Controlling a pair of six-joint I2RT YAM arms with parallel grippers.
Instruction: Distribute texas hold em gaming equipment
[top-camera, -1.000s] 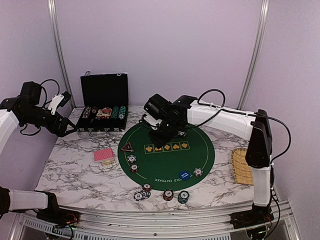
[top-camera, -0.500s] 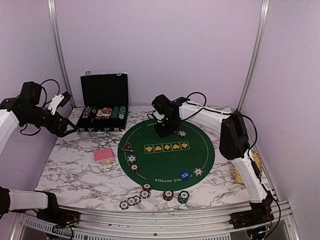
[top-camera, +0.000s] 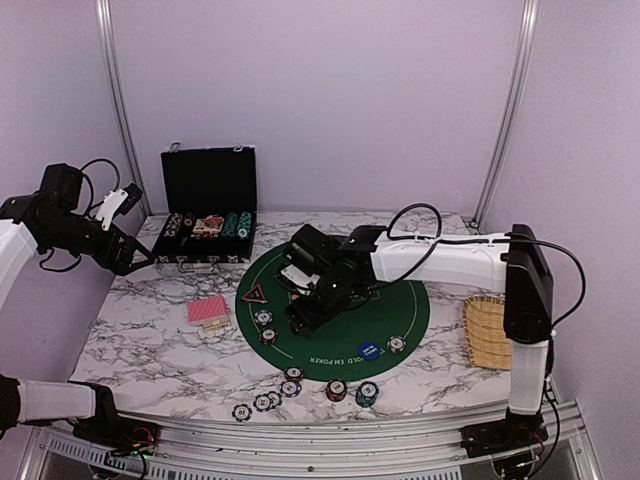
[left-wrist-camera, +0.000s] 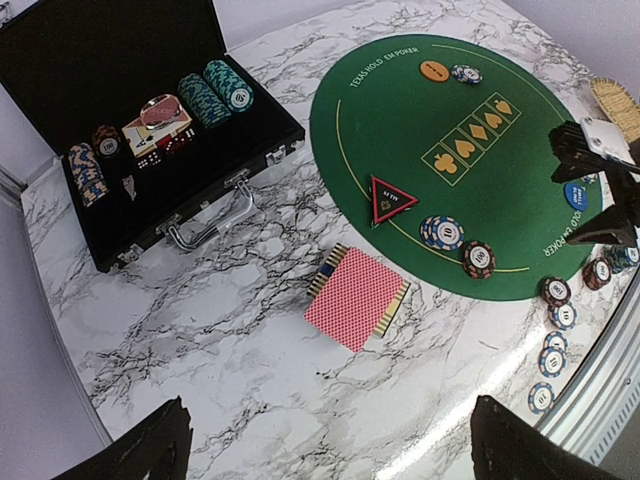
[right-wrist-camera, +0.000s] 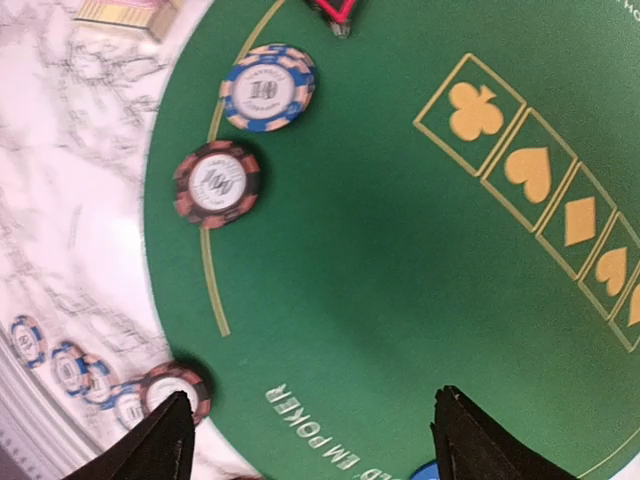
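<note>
**Q:** Here, how does the right gripper (right-wrist-camera: 315, 440) stand?

**A:** Low over the green mat (right-wrist-camera: 400, 280), fingers spread, nothing between them. A blue-edged chip (right-wrist-camera: 267, 87) and a dark red chip (right-wrist-camera: 216, 182) lie on the felt near the mat's rim.

**Q:** And the left gripper (left-wrist-camera: 330, 450)?

**A:** High above the marble table (left-wrist-camera: 200, 380), likewise spread and empty. The red-backed cards (left-wrist-camera: 357, 297) lie below it as one deck on the marble, just beside the mat. The black triangular marker (left-wrist-camera: 392, 198) rests on the felt nearby, and the orange button (left-wrist-camera: 434, 70) sits at the mat's far side. More chips (top-camera: 262, 402) line the table's near edge. The black case (left-wrist-camera: 60, 60) lies open.
</note>
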